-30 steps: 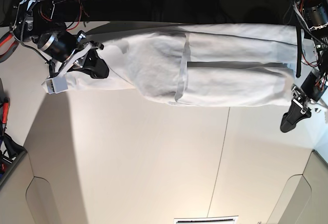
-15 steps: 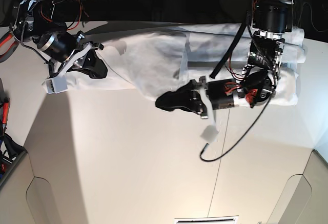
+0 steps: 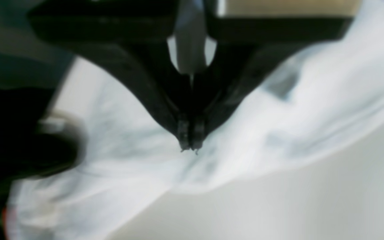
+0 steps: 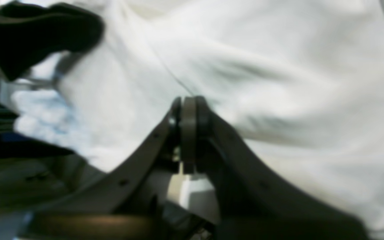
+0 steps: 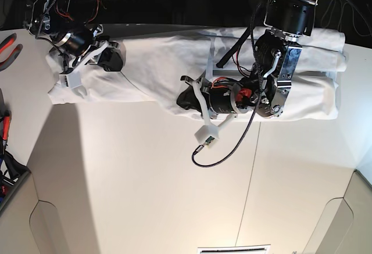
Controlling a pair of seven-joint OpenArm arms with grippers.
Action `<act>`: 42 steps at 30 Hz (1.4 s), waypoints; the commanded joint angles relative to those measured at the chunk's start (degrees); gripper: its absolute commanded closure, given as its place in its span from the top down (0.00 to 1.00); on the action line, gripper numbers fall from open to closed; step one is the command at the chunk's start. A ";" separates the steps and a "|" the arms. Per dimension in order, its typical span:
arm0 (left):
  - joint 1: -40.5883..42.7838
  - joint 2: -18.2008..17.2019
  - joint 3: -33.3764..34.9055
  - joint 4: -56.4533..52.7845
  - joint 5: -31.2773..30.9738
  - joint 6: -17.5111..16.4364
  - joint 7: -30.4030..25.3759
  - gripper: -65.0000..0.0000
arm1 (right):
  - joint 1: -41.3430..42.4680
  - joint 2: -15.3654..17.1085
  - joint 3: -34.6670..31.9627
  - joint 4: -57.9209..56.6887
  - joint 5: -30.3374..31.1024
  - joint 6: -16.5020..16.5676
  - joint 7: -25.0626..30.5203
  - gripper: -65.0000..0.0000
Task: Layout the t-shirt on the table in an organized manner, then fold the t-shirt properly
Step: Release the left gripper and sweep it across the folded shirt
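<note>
t-shirt (image 5: 157, 71): soft white cloth with loose wrinkles, spread in a long band along the far part of the surface (image 5: 145, 178); a flat stitched strip crosses it near the middle.
surface: smooth matte white, with a thin dark seam running from the cloth toward the near edge.
left tool (image 5: 187, 98): black, tapering to a narrow point, lying low at the near edge of the t-shirt about mid-length; its tips are pressed together, and whether cloth is caught between them cannot be told.
right tool (image 5: 110, 60): dark, rounded, on the t-shirt near its end on the base view's left; tips pressed together, with a fold line in the cloth running up to them, but a pinch cannot be confirmed.
left wrist view: blurred; it shows the ribbed tips (image 3: 188, 135) meeting over rumpled cloth (image 3: 128, 160), bare surface (image 3: 295, 200) beyond the hem, and a dark blurred shape at the left edge.
right wrist view: also blurred; closed tips (image 4: 188, 113) against the cloth (image 4: 278, 83), and another dark blurred shape in the upper left corner.
base view only: the whole length of the shirt and both arms.
in the way: the left arm, with its red wires and a looping black cable (image 5: 224, 143), covers part of the shirt.
nearby: a red-handled object (image 5: 9, 45) at the left edge.
</note>
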State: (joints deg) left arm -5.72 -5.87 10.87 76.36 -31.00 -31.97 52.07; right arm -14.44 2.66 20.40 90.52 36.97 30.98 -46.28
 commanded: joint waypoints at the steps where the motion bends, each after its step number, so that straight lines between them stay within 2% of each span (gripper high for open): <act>1: -1.03 0.11 -0.02 0.94 1.03 0.63 -0.92 0.00 | 0.44 0.22 0.35 0.92 0.24 0.31 1.62 0.00; 8: -0.61 0.11 -0.02 0.55 12.41 5.84 -5.07 0.00 | 0.63 0.24 4.48 0.92 -0.13 0.26 1.77 0.00; 11: -0.63 0.11 -0.02 0.55 14.16 6.95 -5.49 0.00 | 0.74 0.24 7.74 0.92 -0.13 0.13 1.99 0.00; 16: -0.63 0.13 -0.02 0.57 11.37 6.34 -7.21 0.00 | 0.74 1.62 11.34 0.92 0.79 -0.98 2.80 0.00; 19: -0.83 0.13 -0.02 0.74 6.93 2.03 -8.35 0.00 | 0.74 2.73 12.33 0.92 3.56 -0.94 2.75 0.00; 23: -0.79 0.13 -0.48 3.21 1.64 -0.98 -6.88 0.00 | 0.74 3.37 14.29 1.46 7.67 0.35 2.32 0.00; 24: -0.79 0.11 -0.87 4.31 0.50 -1.49 -6.19 0.04 | 0.74 3.39 15.04 1.97 8.11 0.59 2.29 0.00; 28: -0.79 0.11 -3.87 10.03 -0.48 -2.14 -4.42 0.29 | 0.76 3.39 18.60 5.64 8.55 0.59 2.29 0.00; 31: -0.79 0.11 -7.63 13.68 -0.48 -2.14 -4.39 0.31 | 0.74 3.39 20.06 9.14 10.56 0.57 1.81 0.00; 36: -0.79 -0.74 -15.39 15.63 -0.50 -2.10 -4.50 0.31 | 2.05 3.17 19.02 12.55 17.75 2.08 -2.47 0.00; 42: 0.15 -7.26 -23.12 15.61 -0.55 -1.22 -4.48 0.37 | 4.61 2.73 9.57 12.66 15.69 2.36 -2.60 0.00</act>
State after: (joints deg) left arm -4.67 -12.78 -12.19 90.98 -30.46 -33.10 48.51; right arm -10.39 5.08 29.69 102.15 51.29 32.40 -49.78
